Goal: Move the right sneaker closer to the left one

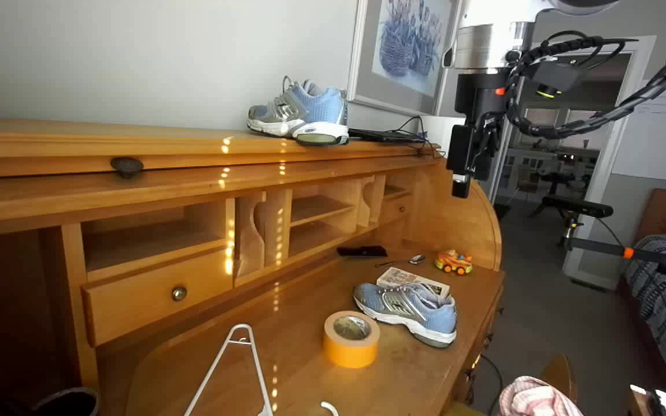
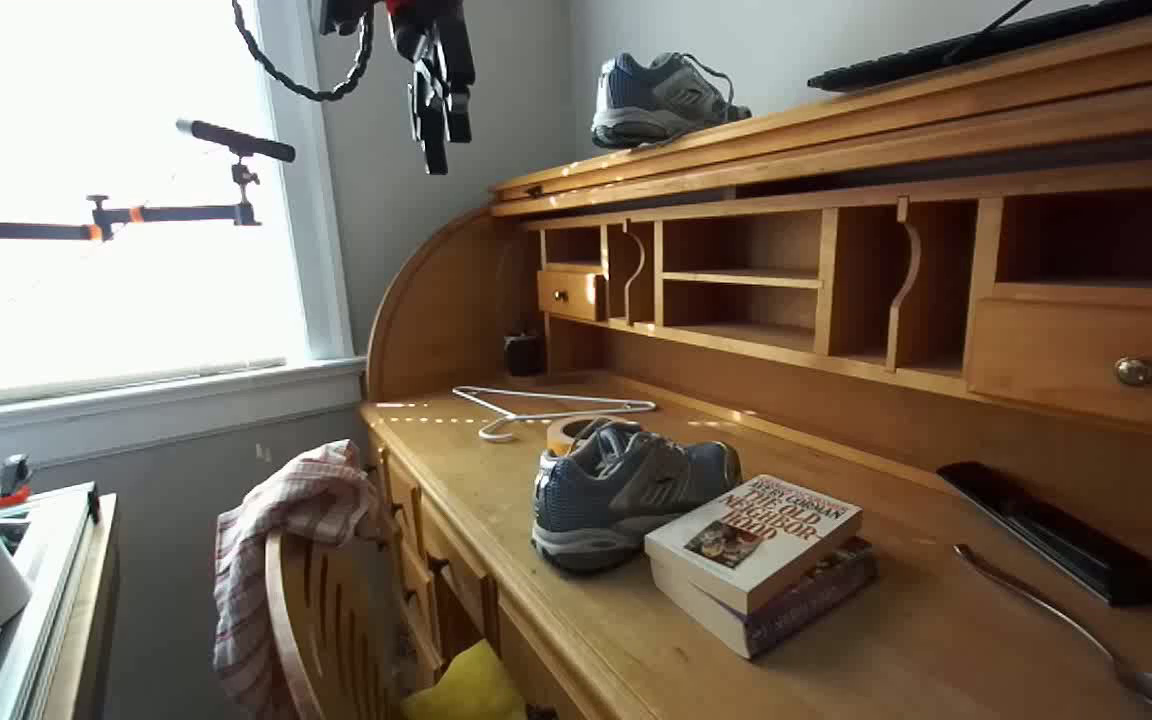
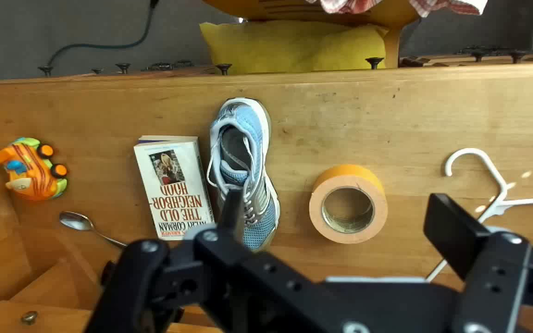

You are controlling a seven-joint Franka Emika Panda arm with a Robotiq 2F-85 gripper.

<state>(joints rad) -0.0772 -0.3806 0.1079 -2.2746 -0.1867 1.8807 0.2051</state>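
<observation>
Okay so you've got a wooden roll-top desk (image 1: 304, 312) against a pale wall (image 1: 136, 63), and the right sneaker (image 3: 243, 173) (I'm taking that as the blue-and-grey mesh one on the work surface) sits sole-down, well below your gripper (image 3: 336, 210). It's not lined up with the gap though. In the wrist view it's off to the left, partly hidden behind the finger (image 3: 233, 212) on that side. Your fingers are spread wide, nothing gripped, and both exterior views have them hanging high above the work surface.

Here's the bit that matters imo: the shoe's long axis runs roughly crosswise to the line between your fingertips, toe in toward the gripper, heel pointing away. So I doubt you need much wrist twist, mostly a sidestep left and then down, one finger either side of the shoe.

Watch the outer side. The Old Neighborhood paperback (image 3: 174, 189) is just past the shoe, can't tell if they touch, so that finger could be a tight squeeze. What actually shows in your gap is the yellow tape roll (image 3: 350, 180), apart from the shoe. And the left sneaker (image 1: 304, 112) is up on the desk's top, well away from your gripper, so getting closer probably means a lift, not a slide.
</observation>
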